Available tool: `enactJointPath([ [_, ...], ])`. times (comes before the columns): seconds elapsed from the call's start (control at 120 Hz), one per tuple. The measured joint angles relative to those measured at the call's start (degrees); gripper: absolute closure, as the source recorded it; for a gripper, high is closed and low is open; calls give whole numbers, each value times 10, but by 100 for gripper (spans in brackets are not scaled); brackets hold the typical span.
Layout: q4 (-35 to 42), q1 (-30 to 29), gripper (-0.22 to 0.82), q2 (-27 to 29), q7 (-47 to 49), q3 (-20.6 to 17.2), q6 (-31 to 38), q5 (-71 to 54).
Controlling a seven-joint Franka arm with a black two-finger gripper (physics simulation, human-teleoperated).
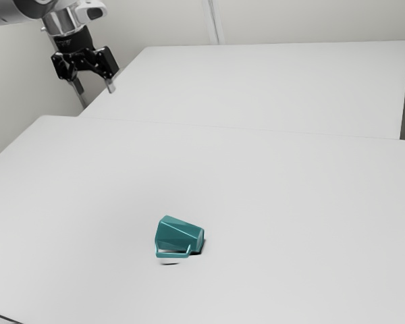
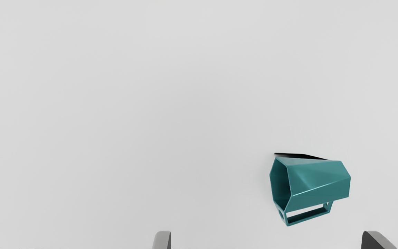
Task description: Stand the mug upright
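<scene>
Lying on its side on the white table (image 1: 290, 202), the teal mug (image 1: 179, 236) isn't upright. Mouth (image 2: 281, 183) points toward the exterior view's left, base toward that view's right. Handle (image 2: 308, 217) is out to the side, facing the exterior camera, angular like the rest of the body. Inside of the mug is visible in your wrist view; dark shadow (image 2: 301, 156) runs along the side opposite the handle.

Your gripper (image 1: 95, 88) is released, nothing held: fingers (image 2: 162, 240) wide apart, no contact with the mug. It's raised, well apart from the mug, over at the exterior view's upper left, tips pointing down. In your wrist view the mug sits off-centre, closer to one finger's line than the other's, handle side toward the fingertips.

Your arm (image 1: 13, 10) comes in from the exterior view's upper left. Beyond the table: second white surface (image 1: 270, 81), then pale wall (image 1: 310, 20) with a vertical strip (image 1: 214, 23).
</scene>
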State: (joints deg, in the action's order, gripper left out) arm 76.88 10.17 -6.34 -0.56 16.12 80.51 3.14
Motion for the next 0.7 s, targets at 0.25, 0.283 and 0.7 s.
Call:
enactJointPath([
  [0.25,7,3,0,0,-1,3,-25,27],
  [0.283,10,3,0,1,0,5,-29,39],
  [0.7,212,-16,0,25,2,74,-15,223],
])
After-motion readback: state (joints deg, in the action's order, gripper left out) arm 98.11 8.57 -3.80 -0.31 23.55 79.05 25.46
